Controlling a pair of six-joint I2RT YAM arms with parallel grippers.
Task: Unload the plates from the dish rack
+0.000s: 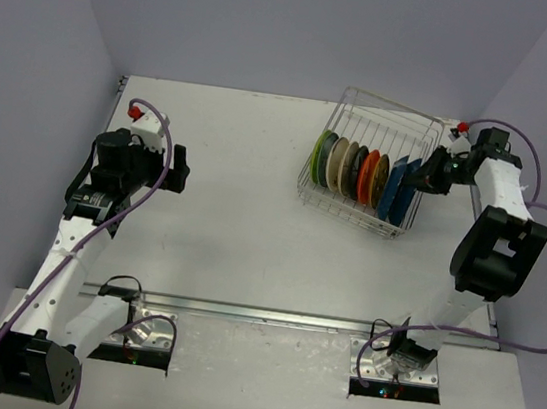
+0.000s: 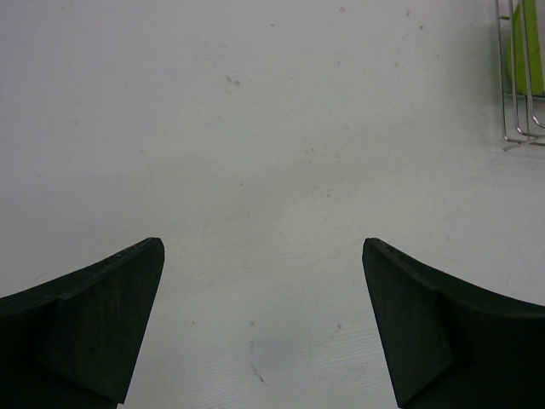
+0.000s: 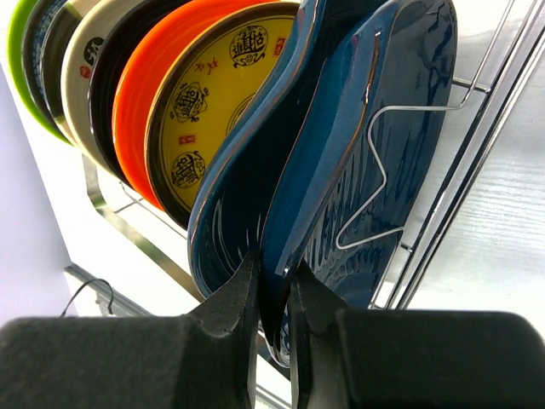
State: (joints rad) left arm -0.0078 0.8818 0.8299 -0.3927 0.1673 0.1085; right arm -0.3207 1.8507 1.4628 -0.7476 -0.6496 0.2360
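The dish rack (image 1: 388, 110) stands at the table's far right, with several plates on edge in it: lime green (image 1: 318, 155), cream (image 1: 337, 164), black, orange (image 1: 368, 176), yellow (image 1: 381, 179) and two dark blue (image 1: 395, 188). My right gripper (image 1: 427, 174) reaches into the rack's right end. In the right wrist view the right gripper (image 3: 274, 266) is shut on the rim of the nearest dark blue plate (image 3: 324, 179), one finger on each face. The second blue plate (image 3: 234, 196) stands just behind it. My left gripper (image 1: 180, 167) hovers open over bare table at the left, its jaws (image 2: 262, 243) holding nothing.
A rack wire (image 3: 375, 170) zigzags across the gripped plate's face, and the rack's bottom rail (image 3: 140, 234) runs under the plates. In the left wrist view a corner of the rack (image 2: 518, 94) with the green plate (image 2: 534, 43) shows at top right. Walls enclose the table.
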